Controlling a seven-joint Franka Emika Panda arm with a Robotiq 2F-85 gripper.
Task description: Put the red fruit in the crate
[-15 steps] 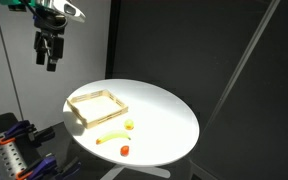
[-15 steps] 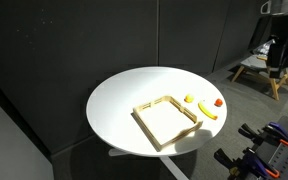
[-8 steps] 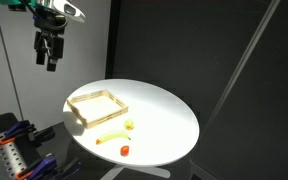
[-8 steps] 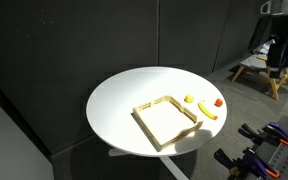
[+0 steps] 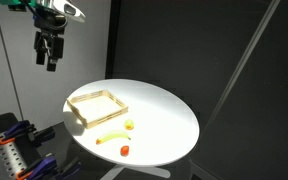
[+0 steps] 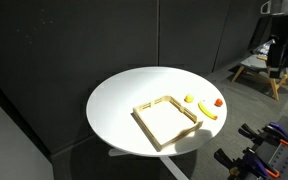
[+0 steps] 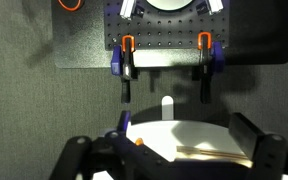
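- Red fruit (image 5: 125, 150) on the white round table (image 5: 169, 120), close to the rim, outside the crate (image 5: 91, 95), banana (image 5: 111, 136) between
- In wrist view: gripper (image 7: 174, 152) spread wide, holding nothing
- In both exterior views, hanging high beside the table, well apart from everything

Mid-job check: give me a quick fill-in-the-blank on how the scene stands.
The crate is ____.
The red fruit lies on the ____, outside the crate.
The curved yellow fruit beside the crate is a ____.
The gripper, up clear of the table, holds ____.
Missing: empty; table; banana; nothing.
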